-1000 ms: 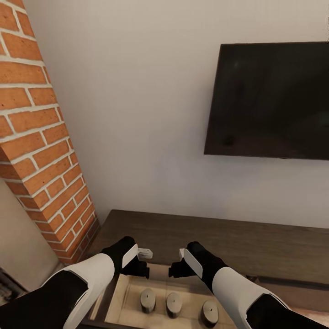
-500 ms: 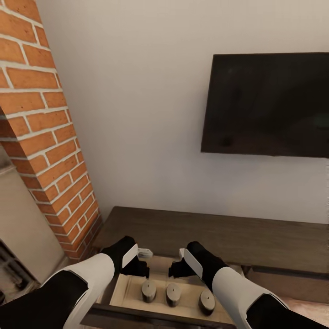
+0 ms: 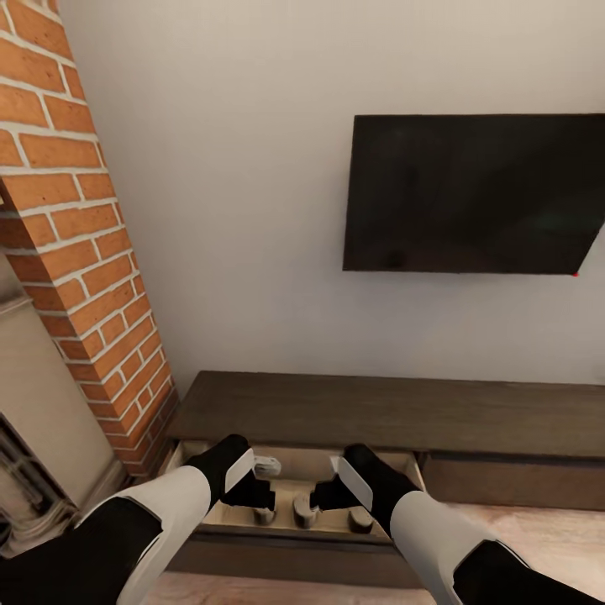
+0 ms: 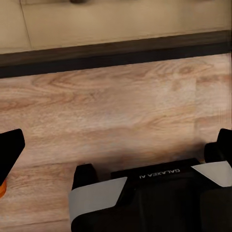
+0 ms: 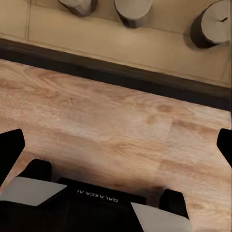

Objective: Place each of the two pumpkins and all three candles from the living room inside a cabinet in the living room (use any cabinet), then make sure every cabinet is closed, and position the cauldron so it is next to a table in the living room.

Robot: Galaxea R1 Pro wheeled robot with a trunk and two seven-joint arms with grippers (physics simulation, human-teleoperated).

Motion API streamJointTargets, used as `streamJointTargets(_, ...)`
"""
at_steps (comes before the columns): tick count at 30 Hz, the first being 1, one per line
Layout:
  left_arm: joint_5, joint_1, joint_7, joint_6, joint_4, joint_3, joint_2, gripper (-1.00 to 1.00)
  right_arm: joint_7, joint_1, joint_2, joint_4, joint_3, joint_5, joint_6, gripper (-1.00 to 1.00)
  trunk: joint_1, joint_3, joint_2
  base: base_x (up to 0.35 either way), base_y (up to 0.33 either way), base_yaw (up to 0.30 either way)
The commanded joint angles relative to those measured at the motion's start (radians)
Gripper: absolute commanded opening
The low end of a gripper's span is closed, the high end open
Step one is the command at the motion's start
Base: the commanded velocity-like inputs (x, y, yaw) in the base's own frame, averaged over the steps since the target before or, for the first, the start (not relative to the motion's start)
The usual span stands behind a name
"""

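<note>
My left gripper point(image 3: 262, 483) and right gripper point(image 3: 323, 486) hang side by side in front of my chest, both empty with the fingers spread wide. In each wrist view the black fingertips sit far apart at the edges, with only wood-plank floor point(image 5: 116, 125) between them. I judge they are held up and tucked so they stay clear of the furniture while my base moves.

Just beyond them the drawer point(image 3: 294, 470) at the left end of the dark-brown TV console point(image 3: 395, 412) stands pulled out, its pale wood interior showing. The three candles point(image 5: 133, 9) stand upright in a row inside it, well apart from each other; in the head view my grippers half hide them. So the candles are stowed, but the drawer is not yet shut. Above the console a black TV point(image 3: 475, 193) hangs on the white wall, and a brick column point(image 3: 76, 252) rises at the left.
</note>
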Motion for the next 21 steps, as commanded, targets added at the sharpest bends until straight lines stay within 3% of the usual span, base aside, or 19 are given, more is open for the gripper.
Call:
streamJointTargets(1,0.011,0.000,0.007,0.004,-0.002,-0.004,0.001,1.00,-0.009,-0.001,0.000,-0.001,0.006,-0.011,0.002,1.00,-0.001,0.000,-0.001,-0.314,0.000,-0.216)
streamJointTargets(6,0.010,0.001,0.006,-0.090,-0.001,-0.003,0.003,1.00,-0.009,-0.001,0.000,-0.001,0.006,-0.010,0.005,1.00,-0.001,0.007,-0.001,-0.314,0.000,-0.211)
streamJointTargets(9,0.012,0.001,0.005,-0.106,-0.005,-0.001,0.003,1.00,-0.006,-0.001,0.000,-0.001,0.007,-0.010,0.005,1.00,-0.001,0.011,-0.001,-0.314,0.000,-0.139)
streamJointTargets(21,0.019,0.001,0.001,-0.142,-0.004,0.007,0.003,1.00,-0.006,-0.001,0.000,-0.001,0.016,-0.008,0.005,1.00,-0.001,0.029,-0.001,-0.040,0.000,-0.010)
